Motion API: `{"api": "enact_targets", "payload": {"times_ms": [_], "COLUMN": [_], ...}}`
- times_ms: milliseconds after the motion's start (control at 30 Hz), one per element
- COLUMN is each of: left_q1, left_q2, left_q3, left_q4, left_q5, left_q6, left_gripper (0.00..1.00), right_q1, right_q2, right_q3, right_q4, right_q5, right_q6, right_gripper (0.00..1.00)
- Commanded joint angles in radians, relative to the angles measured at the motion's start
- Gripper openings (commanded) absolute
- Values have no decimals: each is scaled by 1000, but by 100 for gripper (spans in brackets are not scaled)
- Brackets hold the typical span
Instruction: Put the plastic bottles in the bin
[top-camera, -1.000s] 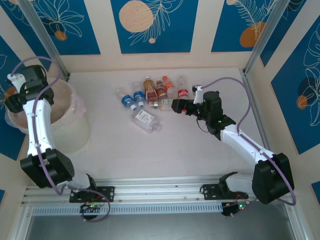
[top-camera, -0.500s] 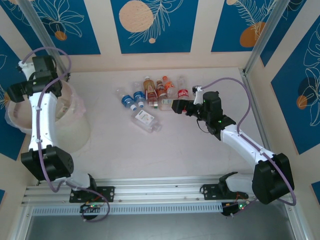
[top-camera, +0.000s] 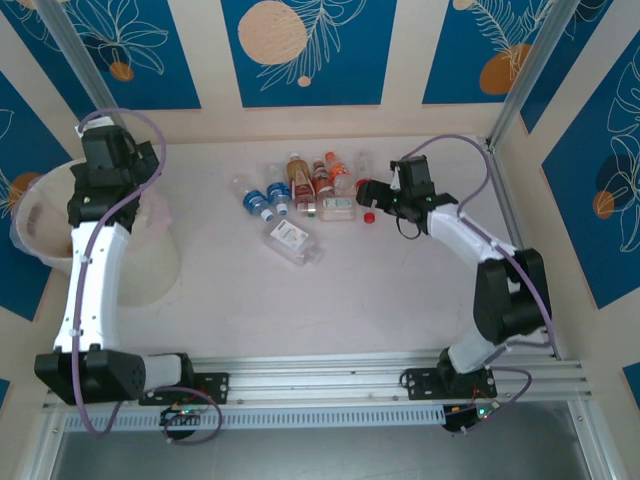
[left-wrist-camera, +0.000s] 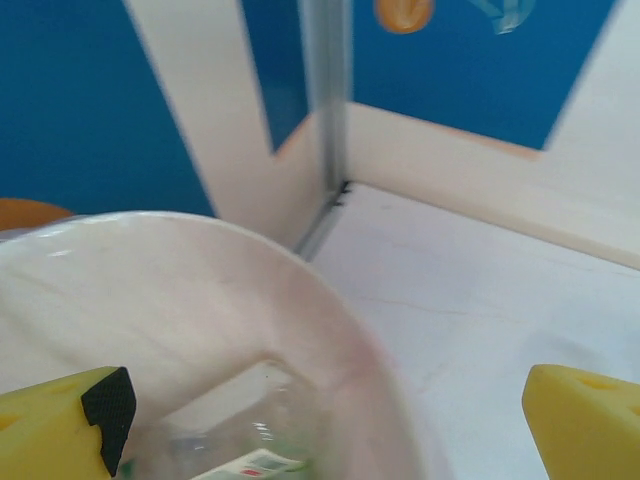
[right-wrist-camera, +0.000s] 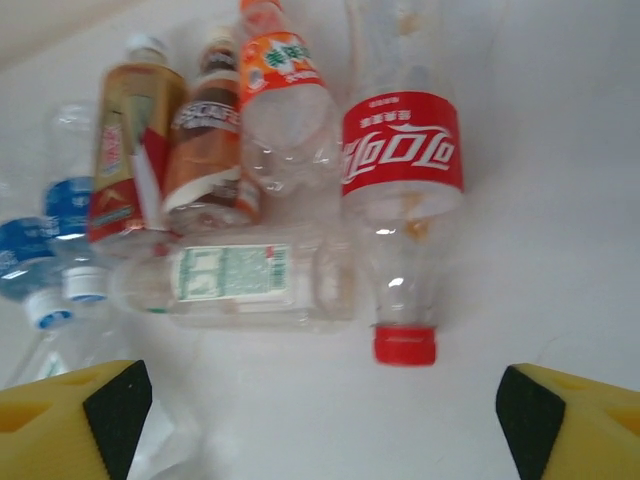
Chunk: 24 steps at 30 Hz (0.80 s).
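Several plastic bottles (top-camera: 300, 190) lie on their sides in a tight cluster on the far middle of the table (top-camera: 300, 320). Most rest side by side, with their long axes running from the far wall toward the arms.

The red-label bottle (right-wrist-camera: 400, 170) is at the right end of the cluster. Its red cap (right-wrist-camera: 405, 345) points toward the near edge, straight at the right gripper (right-wrist-camera: 320, 420). To its left lie the orange-label bottle (right-wrist-camera: 285, 90), the brown-label bottle (right-wrist-camera: 205, 150) and the amber bottle (right-wrist-camera: 125, 160). Their caps point the other way, toward the far wall.

The green-label bottle (right-wrist-camera: 235, 280) lies crosswise just in front of their bases, with its long axis running left to right. I cannot tell which end has its cap. Two blue-label bottles (top-camera: 265, 200) close the left end of the cluster, slightly slanted, with their white caps toward the near edge. One clear bottle (top-camera: 290, 238) with a white label lies apart from the rest, nearer the arms. It is slanted, with its neck toward the near right.

The right gripper hovers just in front of the red cap. Its fingers are spread wide, with bare table between them, and it grasps nothing.

The left gripper (left-wrist-camera: 320, 430) hangs over the rim of the bin (top-camera: 150, 260), which stands at the left edge of the table. It is released wide and empty. Below it, a bottle in the bin (left-wrist-camera: 230, 450) shows a bit of green label, but too little of it is visible to tell which way it points.
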Motion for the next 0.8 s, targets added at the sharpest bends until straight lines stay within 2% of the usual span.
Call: {"api": "enact_targets", "payload": {"times_ms": [0, 33, 133, 267, 367, 467, 633, 767], "left_q1": [2, 2, 2, 2, 0, 0, 1, 0], "left_q2": [-70, -93, -167, -251, -284, -303, -307, -303], "left_q3": [-42, -61, -139, -267, -332, -360, -367, -376], "left_q4": [89, 101, 160, 261, 305, 301, 271, 272], "left_q5": [240, 282, 419, 631, 747, 771, 741, 748], "left_q6": [-45, -60, -125, -249, -321, -341, -325, -324], "left_gripper": [100, 100, 100, 100, 100, 100, 100, 100], "right_q1": [-6, -5, -13, -18, -19, -21, -28, -27], "right_q2": [108, 139, 215, 358, 474, 577, 679, 719], "right_q3": [131, 162, 247, 424, 575, 693, 811, 847], "right_q4": [-191, -202, -210, -303, -403, -470, -520, -551], "right_q5": [54, 65, 36, 37, 85, 120, 113, 107], "right_q6": [-62, -68, -92, -107, -95, -93, -106, -111], "right_gripper": [78, 75, 74, 81, 86, 86, 84, 84]}}
